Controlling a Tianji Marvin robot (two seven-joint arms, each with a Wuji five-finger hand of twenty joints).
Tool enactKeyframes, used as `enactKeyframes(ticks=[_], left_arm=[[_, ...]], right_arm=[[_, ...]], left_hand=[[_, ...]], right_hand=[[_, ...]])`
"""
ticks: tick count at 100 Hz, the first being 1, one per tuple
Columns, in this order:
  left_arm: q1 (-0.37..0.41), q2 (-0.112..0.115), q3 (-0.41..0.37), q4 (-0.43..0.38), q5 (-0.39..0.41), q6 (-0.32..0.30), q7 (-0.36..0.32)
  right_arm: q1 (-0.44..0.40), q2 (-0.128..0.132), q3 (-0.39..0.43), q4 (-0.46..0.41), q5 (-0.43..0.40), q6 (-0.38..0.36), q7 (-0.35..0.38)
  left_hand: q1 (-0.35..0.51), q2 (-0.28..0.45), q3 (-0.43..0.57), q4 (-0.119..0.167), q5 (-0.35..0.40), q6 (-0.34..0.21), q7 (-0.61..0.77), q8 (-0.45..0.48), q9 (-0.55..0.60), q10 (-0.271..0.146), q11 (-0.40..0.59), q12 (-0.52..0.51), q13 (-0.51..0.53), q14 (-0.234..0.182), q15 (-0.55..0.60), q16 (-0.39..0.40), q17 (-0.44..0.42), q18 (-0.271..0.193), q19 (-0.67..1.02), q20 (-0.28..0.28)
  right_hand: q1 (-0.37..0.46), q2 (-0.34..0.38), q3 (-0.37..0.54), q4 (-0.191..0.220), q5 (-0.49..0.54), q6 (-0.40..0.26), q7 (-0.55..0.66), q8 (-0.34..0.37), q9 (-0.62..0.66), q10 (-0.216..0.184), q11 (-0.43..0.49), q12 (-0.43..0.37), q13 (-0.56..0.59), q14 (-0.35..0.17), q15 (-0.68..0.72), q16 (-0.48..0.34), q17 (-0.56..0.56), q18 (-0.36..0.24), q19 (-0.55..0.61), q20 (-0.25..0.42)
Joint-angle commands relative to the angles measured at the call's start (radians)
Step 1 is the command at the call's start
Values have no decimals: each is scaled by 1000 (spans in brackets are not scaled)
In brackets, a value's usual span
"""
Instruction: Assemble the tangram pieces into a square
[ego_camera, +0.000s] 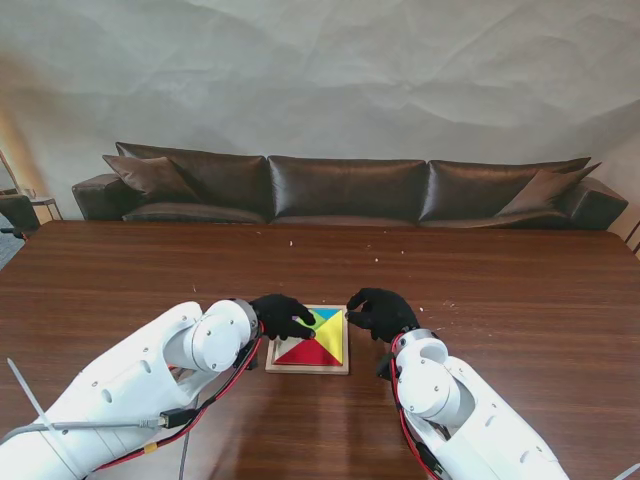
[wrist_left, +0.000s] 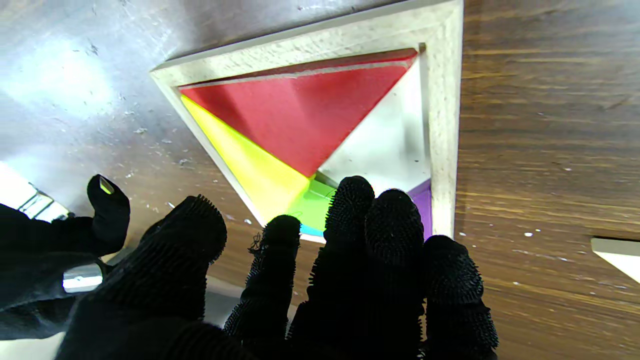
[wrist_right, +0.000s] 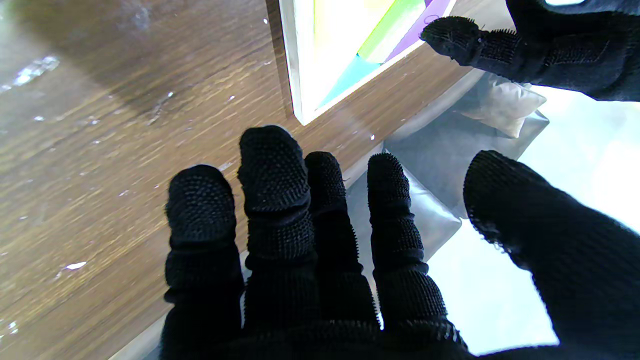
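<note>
Tabletop (ego_camera: 520, 300): dark brown wood; the work is in the middle of the edge nearest to me.
Tray (ego_camera: 307, 367): a pale wooden square frame, flat on the tabletop between the two hands.
Red triangle (ego_camera: 312, 352): the large piece in the tray, along the side nearest to me.
Yellow triangle (ego_camera: 333, 342): the large piece along the right side of the tray, touching the red one.
Green piece (ego_camera: 321, 323): small, near the far middle of the tray, beside a blue piece (ego_camera: 329, 313) in the far right corner.
Left hand (ego_camera: 281, 316): in a black glove, over the far left part of the tray; fingers are stretched and close together, resting on the pieces, not gripping anything.
Right hand (ego_camera: 380, 312): in a black glove, above the tabletop just beside the right side of the tray; fingers spread wide, holding nothing.
In the left wrist view: a purple piece (wrist_left: 424, 202) next to the fingers (wrist_left: 350, 210), and a bare white part of the tray floor (wrist_left: 390, 145).
Only in the right wrist view: the right hand does not touch the tray corner.
Sofa (ego_camera: 345, 188): dark leather, behind the far edge of the tabletop.
</note>
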Motion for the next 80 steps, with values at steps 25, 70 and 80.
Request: enactKeyframes(ticks=[25,70,80], left_arm=[[-50,-21,57,47,-39,-13,-21],[-92,-30,116,93,-41,3,-18],[-94,-31,121,94,-42,4,-18]], right_arm=[[-3,-4,0,-2,2,1,15],[-3,-5,2,-1,5,-2,15],[-3,-4,3,-1,5,-2,16]], left_hand=[[-10,39,-24,27,7,-38,-10,4,19,13,22,27,25,4,60,16,-3,-22,26,18],[-11,39,-39,29,-21,43,-48,-31,11,12,22,36,20,4,62,18,-8,-23,21,24],[-12,42,-41,29,-23,57,-55,-38,10,10,21,36,19,4,60,17,-10,-24,20,24]], right_hand=[[-7,18,-10,26,-13,4,2,-3,-19,23,7,-15,-16,8,19,1,-122,9,19,26],[-8,20,-11,27,-12,5,2,-3,-19,24,7,-15,-16,9,19,1,-124,8,19,26],[-8,20,-11,27,-12,4,2,-3,-19,24,7,-15,-17,8,19,1,-124,8,19,26]])
